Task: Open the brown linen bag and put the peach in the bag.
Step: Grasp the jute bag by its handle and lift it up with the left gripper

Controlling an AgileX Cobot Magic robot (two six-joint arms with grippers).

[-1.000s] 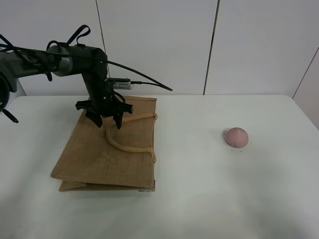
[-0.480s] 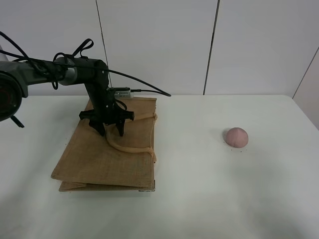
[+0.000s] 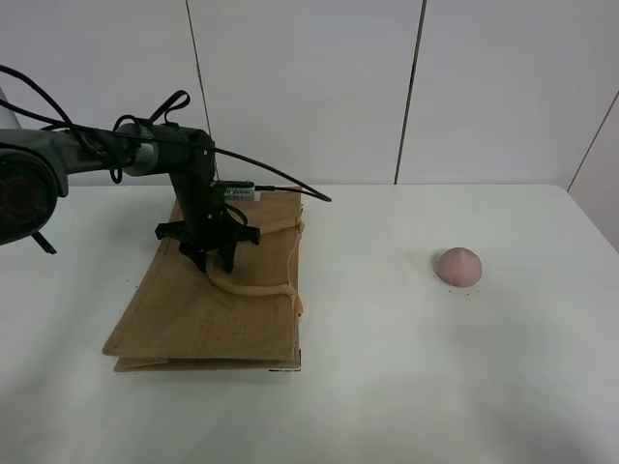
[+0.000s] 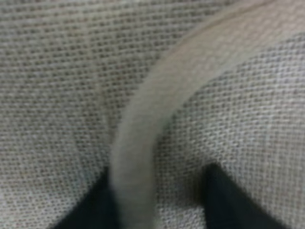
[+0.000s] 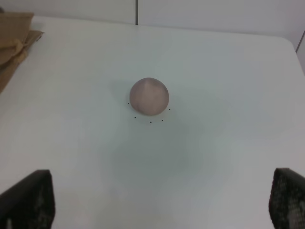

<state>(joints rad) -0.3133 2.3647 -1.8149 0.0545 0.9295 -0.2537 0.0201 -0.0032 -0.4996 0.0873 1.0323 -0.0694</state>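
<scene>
Jaws apart, the left gripper (image 3: 215, 259) straddled a handle (image 3: 247, 287) of the brown linen bag (image 3: 184, 309), flat and unopened at left. The peach (image 3: 458, 266) sat untouched at right, the right gripper (image 5: 159, 200) spread wide and empty.

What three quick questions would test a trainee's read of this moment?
1. True or false: the peach lies inside the brown linen bag.
2. What runs between the left pincer's fingertips? A) the peach B) a bag handle C) a cable
3. Fill in: the right pincer, looking down at the peach, is ___ (open/shut).
Key: 1 false, it sits on the table apart from the bag; 2 B; 3 open.
</scene>
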